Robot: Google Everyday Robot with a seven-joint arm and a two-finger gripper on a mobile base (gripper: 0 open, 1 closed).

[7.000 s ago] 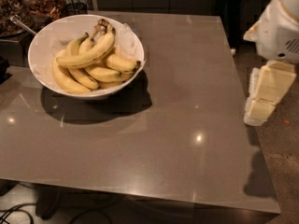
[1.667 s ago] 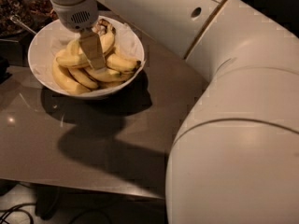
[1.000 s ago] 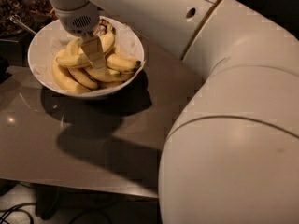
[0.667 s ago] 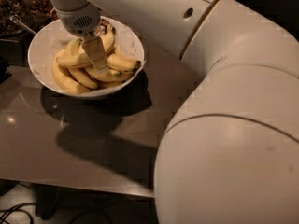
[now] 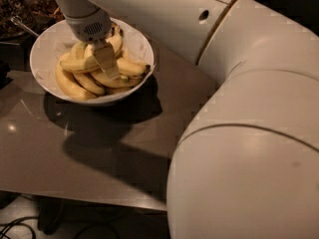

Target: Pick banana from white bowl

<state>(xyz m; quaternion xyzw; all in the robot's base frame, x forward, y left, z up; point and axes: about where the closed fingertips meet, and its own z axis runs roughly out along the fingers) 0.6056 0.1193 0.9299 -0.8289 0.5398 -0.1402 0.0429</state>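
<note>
Nearest of all, the robot's arm fills the right side, its bulky pale segments hiding the table's right edge and near right corner. Left of it lies the bare grey table, with the arm's shadow thrown across the middle towards the near edge.

Farther back, near the far left corner, stands the white bowl with the bunch inside. The banana lies across the top of the heap, long and curved. The shorter ones sit under it and towards the bowl's right rim.

The gripper hangs from the wrist straight over the bowl, low among the fruit and apparently touching the top of the bunch. I cannot tell whether the jaws are wide, narrow or closed on anything.

This looks like the grasping step, with the lift not yet made. The next move calls for a sure hold on that one banana, then a straight rise clear of the rim without dragging its neighbours or tipping the bowl.
</note>
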